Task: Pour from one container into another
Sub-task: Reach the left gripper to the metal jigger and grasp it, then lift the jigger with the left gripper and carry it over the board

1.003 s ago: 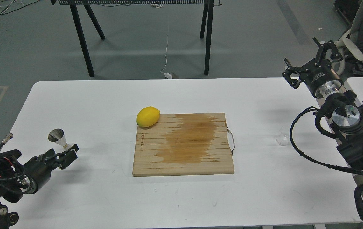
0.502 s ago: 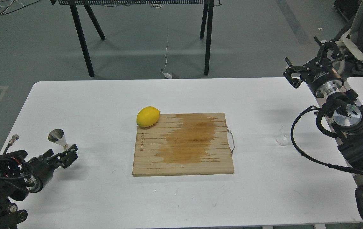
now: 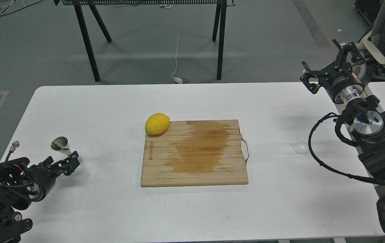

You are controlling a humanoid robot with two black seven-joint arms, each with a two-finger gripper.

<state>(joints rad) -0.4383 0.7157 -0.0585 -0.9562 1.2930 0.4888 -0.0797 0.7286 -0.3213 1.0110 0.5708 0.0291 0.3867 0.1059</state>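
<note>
The shiny steel jigger (image 3: 59,144) stands upright near the table's left edge. My left gripper (image 3: 72,162) lies low on the table just below it. Its dark fingers cover the jigger's lower cone, and whether they are around it or open cannot be made out. The small clear glass cup (image 3: 299,146) stands on the table's right side, with nothing touching it. My right gripper (image 3: 327,65) hangs high beyond the table's far right corner, well above and behind the cup. Its fingers are spread open with nothing between them.
A wooden cutting board (image 3: 194,153) with a dark wet stain and a metal handle lies mid-table. A yellow lemon (image 3: 157,123) rests at its far left corner. The white table (image 3: 111,108) ends at the left beside my left arm. Black stand legs (image 3: 86,40) rise behind.
My left arm has sunk and drawn slightly left, bringing its fingers closer against the jigger's base. The right arm has barely shifted. The cup, lemon and board are unmoved.
</note>
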